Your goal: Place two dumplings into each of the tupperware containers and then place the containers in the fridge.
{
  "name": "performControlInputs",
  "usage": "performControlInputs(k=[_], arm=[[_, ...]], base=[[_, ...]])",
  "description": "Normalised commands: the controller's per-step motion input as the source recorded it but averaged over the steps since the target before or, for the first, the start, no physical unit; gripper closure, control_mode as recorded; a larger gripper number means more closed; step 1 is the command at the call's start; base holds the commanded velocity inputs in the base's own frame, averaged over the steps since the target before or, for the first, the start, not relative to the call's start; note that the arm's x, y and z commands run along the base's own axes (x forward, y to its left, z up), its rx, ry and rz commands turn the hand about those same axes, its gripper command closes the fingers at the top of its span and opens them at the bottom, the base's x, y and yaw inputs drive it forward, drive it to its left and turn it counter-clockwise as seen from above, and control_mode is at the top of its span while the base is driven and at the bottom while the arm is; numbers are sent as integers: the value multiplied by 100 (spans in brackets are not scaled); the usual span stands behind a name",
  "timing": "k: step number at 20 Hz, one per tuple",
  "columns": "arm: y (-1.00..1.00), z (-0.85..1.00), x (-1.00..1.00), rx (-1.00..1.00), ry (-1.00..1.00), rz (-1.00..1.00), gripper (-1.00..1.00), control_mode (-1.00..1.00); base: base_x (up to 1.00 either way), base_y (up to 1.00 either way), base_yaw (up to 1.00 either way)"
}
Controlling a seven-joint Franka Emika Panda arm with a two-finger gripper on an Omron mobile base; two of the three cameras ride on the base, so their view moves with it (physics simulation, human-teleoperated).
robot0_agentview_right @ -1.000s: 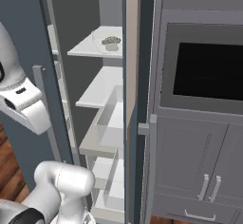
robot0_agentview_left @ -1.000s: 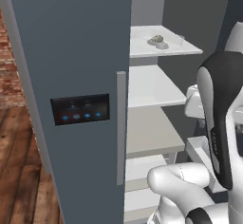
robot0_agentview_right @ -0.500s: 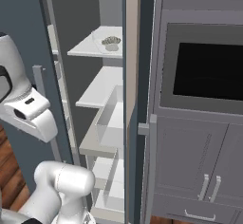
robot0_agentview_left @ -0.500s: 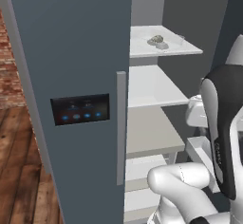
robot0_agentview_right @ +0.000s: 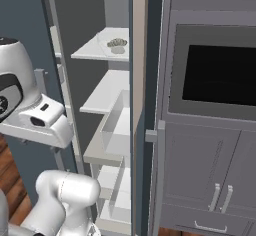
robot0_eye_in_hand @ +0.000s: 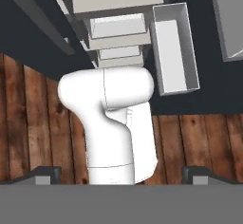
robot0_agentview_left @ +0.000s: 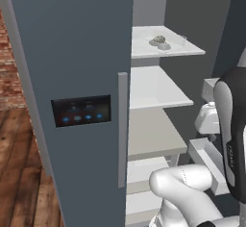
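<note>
The fridge (robot0_agentview_left: 72, 77) is standing open, and on its top shelf (robot0_agentview_left: 163, 50), near the middle, a tupperware container (robot0_agentview_right: 117, 45) seems to be sitting with dumplings (robot0_agentview_left: 159, 41) in it, though its walls are too faint to be sure; a second container is not evident, so part of the task is probably waiting. The gripper (robot0_eye_in_hand: 121, 175) is pointing down at the wood floor (robot0_eye_in_hand: 28, 123), jaws spread wide and holding nothing. The lower shelves are offering open room, while the door bin (robot0_eye_in_hand: 173, 47) is crowding the arm's right side.
</note>
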Motion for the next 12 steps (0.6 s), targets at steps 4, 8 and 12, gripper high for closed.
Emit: performControlInputs(k=[4,8,12], arm=[[6,-7,0,0,0,8,-100,100],[0,0,0,0,0,0,-100,100],[0,0,0,0,0,0,-100,100]], base=[[0,6,1],[-51,65,-1],[-53,92,-46]])
